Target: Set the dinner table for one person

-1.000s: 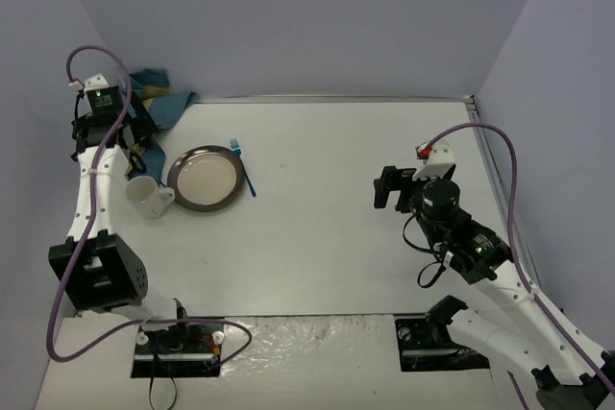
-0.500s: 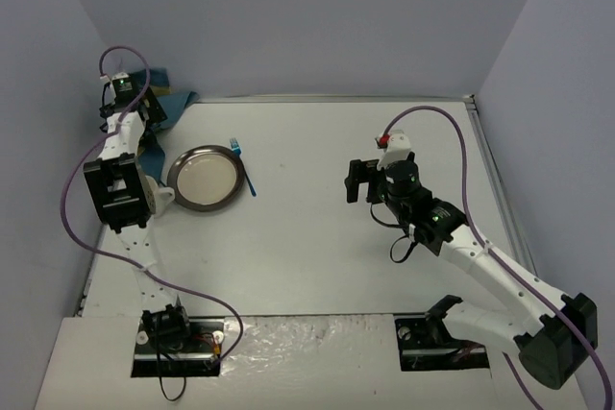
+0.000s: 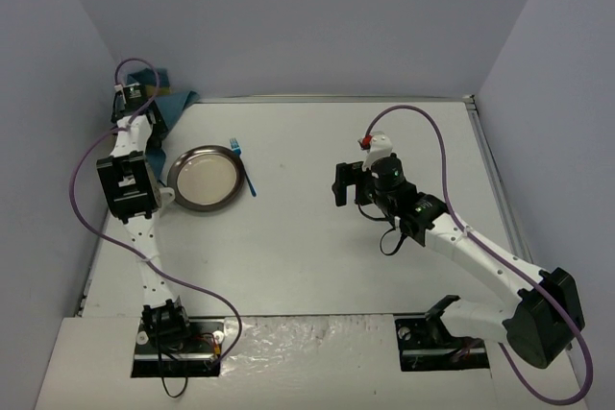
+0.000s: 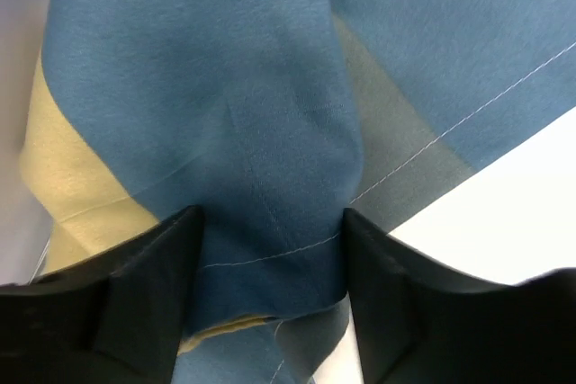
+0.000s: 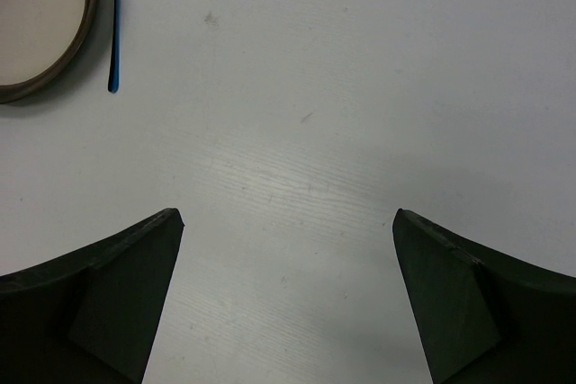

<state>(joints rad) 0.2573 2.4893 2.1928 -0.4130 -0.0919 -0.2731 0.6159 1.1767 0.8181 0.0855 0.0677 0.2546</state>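
1 placemat (image 4: 225,87): lying bunched far-left, left gripper (image 4: 270,222) pinching its fold. 1 plate (image 3: 205,178), 1 fork (image 3: 245,172): awaiting placement. Right gripper (image 5: 286,222): hovering spread above dinner table (image 5: 288,87).

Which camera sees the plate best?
The top external view: the whole plate shows there. The right wrist view catches only part of it in its corner; the left wrist view shows just cloth.
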